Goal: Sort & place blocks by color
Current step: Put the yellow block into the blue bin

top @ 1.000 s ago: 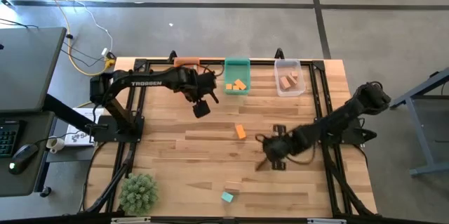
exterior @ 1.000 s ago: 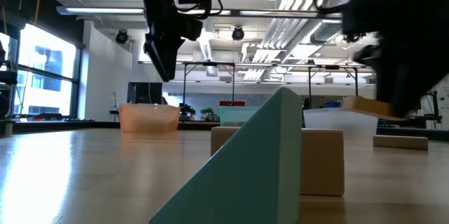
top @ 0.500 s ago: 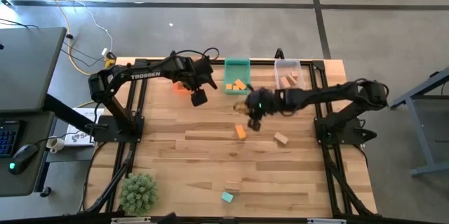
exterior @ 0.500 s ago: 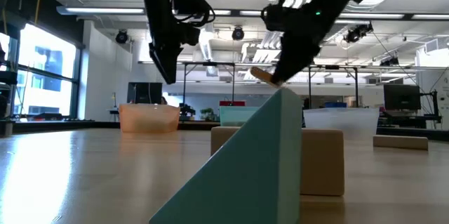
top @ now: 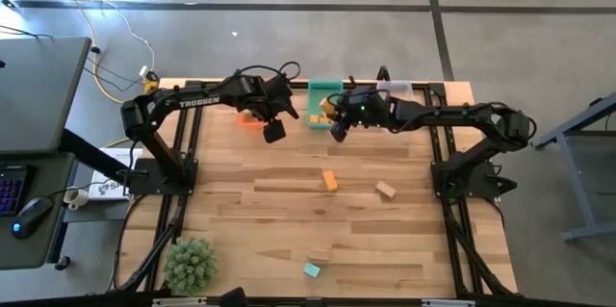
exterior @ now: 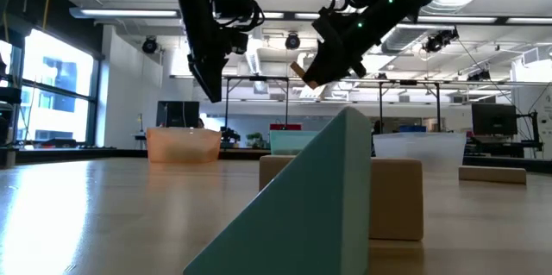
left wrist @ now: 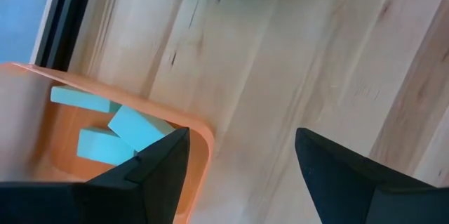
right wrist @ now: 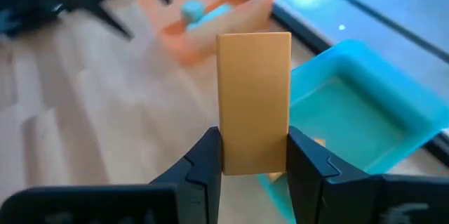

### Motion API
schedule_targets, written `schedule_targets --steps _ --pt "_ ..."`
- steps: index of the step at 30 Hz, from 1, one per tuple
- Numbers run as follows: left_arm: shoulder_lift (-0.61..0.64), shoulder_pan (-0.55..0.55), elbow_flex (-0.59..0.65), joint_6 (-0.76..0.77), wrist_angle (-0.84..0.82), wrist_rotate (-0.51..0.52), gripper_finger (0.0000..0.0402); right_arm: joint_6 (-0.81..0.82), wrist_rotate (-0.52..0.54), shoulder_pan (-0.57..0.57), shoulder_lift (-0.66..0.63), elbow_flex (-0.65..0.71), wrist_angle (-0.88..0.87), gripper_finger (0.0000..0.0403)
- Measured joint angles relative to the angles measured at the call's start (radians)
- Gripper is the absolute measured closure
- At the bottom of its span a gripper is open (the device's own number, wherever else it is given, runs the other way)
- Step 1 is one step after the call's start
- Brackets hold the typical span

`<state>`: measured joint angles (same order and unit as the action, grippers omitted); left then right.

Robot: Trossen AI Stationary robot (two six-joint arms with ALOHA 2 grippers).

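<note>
Two dark jointed arms, the left arm (top: 192, 105) lettered TROSSEN in white.

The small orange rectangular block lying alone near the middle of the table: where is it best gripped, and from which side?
Probably from straight above, with the fingers closing across the two long sides of the small orange rectangular block. It lies flat, longer than wide, with bare table all around, so its narrow width suits the grip.

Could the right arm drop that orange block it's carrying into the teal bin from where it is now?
Probably yes: the right pincer holds the orange block right beside the open teal bin, with nothing between them.
</note>
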<state>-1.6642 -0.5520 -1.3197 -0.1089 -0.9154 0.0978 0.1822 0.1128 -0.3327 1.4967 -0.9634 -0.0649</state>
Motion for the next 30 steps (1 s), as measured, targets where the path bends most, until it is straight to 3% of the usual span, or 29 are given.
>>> schedule_targets --steps 7,11,24,30 --pt "0.000 -0.011 0.000 0.000 0.000 0.000 0.0155 0.001 0.023 -0.067 0.042 0.000 0.112 0.0311" --pt "0.000 -0.013 0.000 0.000 0.001 0.000 0.0154 0.026 0.012 -0.102 0.099 -0.050 0.081 0.0311" --pt "0.000 -0.017 0.000 0.002 0.001 -0.008 0.0155 0.024 -0.019 -0.134 0.353 -0.424 -0.438 0.0311" --pt "0.000 -0.017 0.000 0.001 0.001 -0.010 0.0155 -0.003 -0.044 -0.134 0.443 -0.513 -0.522 0.0297"
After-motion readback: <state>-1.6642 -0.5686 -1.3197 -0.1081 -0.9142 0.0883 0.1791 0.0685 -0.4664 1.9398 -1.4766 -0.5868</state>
